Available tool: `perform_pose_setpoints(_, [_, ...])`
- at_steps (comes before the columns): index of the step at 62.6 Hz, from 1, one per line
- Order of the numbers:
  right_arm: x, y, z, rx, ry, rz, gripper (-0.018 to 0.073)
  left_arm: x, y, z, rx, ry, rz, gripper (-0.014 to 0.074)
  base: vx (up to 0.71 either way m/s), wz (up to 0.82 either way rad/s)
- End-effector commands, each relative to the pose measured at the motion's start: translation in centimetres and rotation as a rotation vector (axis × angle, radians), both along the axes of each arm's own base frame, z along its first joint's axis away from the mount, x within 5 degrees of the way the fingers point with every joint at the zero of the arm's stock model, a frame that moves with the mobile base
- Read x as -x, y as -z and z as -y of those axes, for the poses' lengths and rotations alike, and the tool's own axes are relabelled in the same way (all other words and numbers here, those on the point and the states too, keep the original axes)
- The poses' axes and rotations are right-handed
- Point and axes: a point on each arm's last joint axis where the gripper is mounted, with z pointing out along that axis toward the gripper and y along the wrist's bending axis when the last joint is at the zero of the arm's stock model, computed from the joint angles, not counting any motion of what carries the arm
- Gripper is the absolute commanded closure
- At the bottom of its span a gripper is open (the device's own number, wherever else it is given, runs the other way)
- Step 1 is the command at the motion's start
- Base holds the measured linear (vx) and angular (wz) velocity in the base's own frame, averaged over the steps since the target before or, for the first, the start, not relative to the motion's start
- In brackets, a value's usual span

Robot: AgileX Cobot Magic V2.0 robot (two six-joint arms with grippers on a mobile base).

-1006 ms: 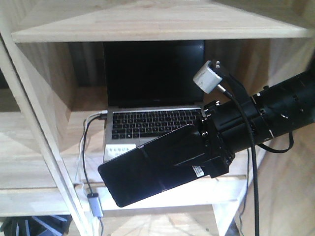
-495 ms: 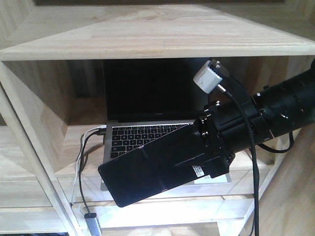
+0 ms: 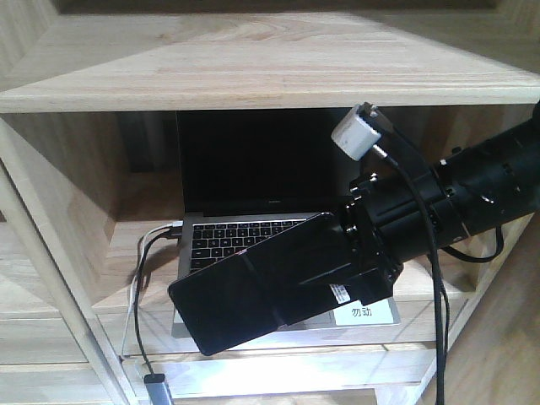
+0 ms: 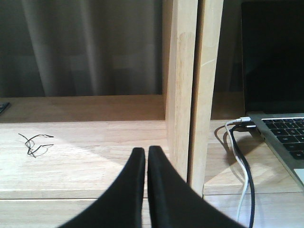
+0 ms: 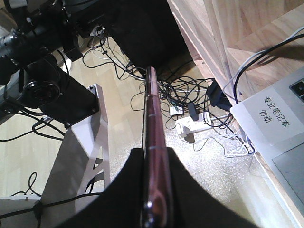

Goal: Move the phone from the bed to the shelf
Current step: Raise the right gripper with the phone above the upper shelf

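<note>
The left gripper [image 4: 146,153] hangs idle before the shelf [image 3: 253,76], smooth black fingers pressed together on nothing. Thick, pale, grainy planks frame a bay holding an open grey laptop [image 3: 261,160]. In the air just before it, the phone [image 3: 253,299] — slim, glossy, black — juts leftward from the right gripper [image 5: 153,159], pinched flat by one end, likely so its free end can land first.

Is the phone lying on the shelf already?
No, the right gripper holds the phone in the air in front of the laptop.
</note>
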Motion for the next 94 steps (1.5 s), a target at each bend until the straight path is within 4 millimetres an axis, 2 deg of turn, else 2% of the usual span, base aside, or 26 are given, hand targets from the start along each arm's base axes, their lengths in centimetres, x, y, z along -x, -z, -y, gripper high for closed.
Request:
perform_pose_setpoints(1, [1.3,-2.2,-0.1,-0.09,-0.056,0.0,0.0561,0.0,-0.4,0.0,0.005,-0.003,0.071,0.0595,0.0,0.0])
perform_pose_setpoints(48, [1.3,-2.2,-0.1,-0.09,-0.056,0.0,0.0561,0.0,-0.4,0.0,0.005,-0.003,0.071,0.0595,0.0,0.0])
perform_pose_setpoints(54, [1.2,-2.6,-0.2,-0.095,-0.053,0.011,0.0561,0.0,-0.4,0.0,0.005,-0.003,0.071,0.0595,0.0,0.0])
perform_pose_setpoints(57, [1.2,-3.2,-0.2,-0.102,-0.046,0.016,0.0561,0.0,-0.4,0.0,0.005,-0.003,0.071,0.0595,0.0,0.0])
perform_pose_setpoints(64, [1.7,-5.8,-0.1,-0.147,-0.047,0.095,0.0561,0.0,-0.4,0.0,0.005,-0.003,0.071,0.0595,0.0,0.0])
perform_pose_setpoints(81, [2.7,-13.6,0.2,-0.249,-0.009,0.285,0.0561,0.0,-0.4,0.0,0.005,-0.003,0.071,0.0595,0.0,0.0])
perform_pose_setpoints(94, [2.0,-17.9,0.2,-0.32,0.078,0.392,0.0561,0.0,-0.4,0.0,0.005,-0.003,0.071,0.0595,0.0,0.0])
